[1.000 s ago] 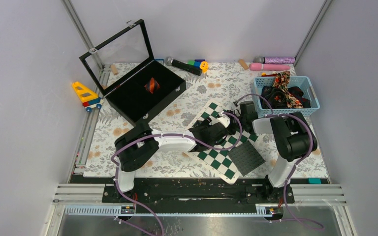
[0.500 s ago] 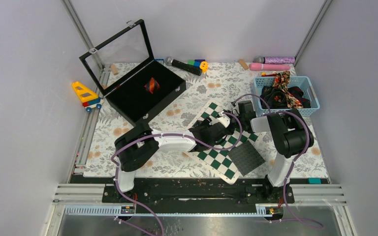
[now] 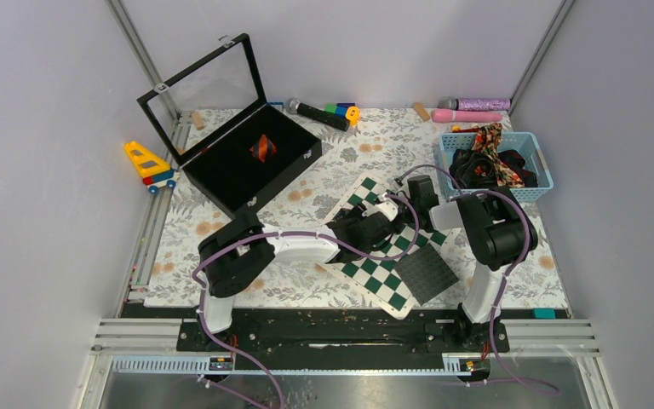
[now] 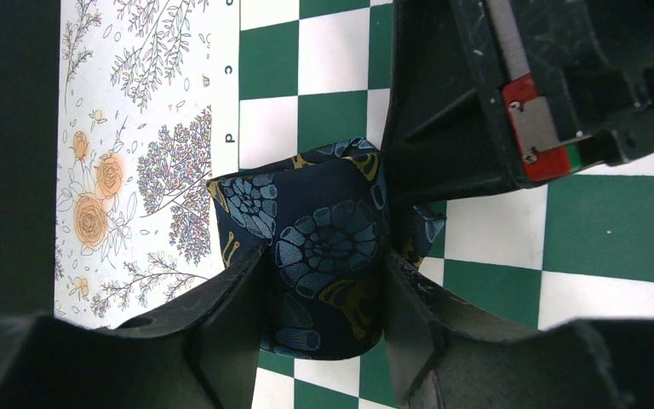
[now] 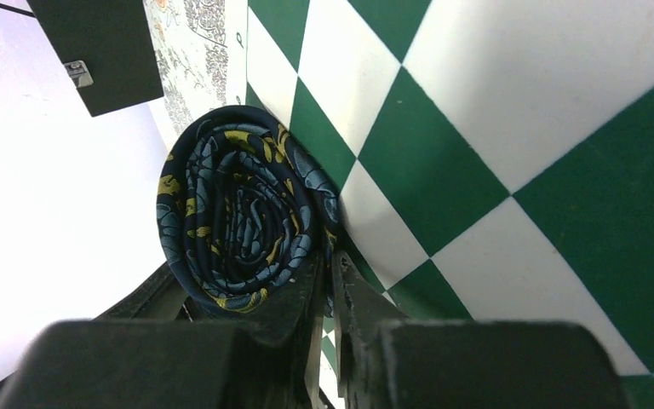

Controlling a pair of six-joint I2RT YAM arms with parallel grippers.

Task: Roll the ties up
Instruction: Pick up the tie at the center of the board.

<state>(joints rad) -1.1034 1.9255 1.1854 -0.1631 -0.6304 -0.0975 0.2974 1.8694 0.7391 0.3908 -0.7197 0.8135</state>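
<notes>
Chequered board | rolled tie kept at its edge, clamped by left gripper | right gripper, fingers together, brought across from basket side against roll | rolling judged nearly finished

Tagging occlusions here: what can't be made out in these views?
Right wrist view: whether the right gripper pinches the rolled navy floral fabric tie; its fingers cover that.
Top view: that tie, under this and the left gripper.
Top view: count of ties in the blue plastic basket; tangled, too small.
</notes>
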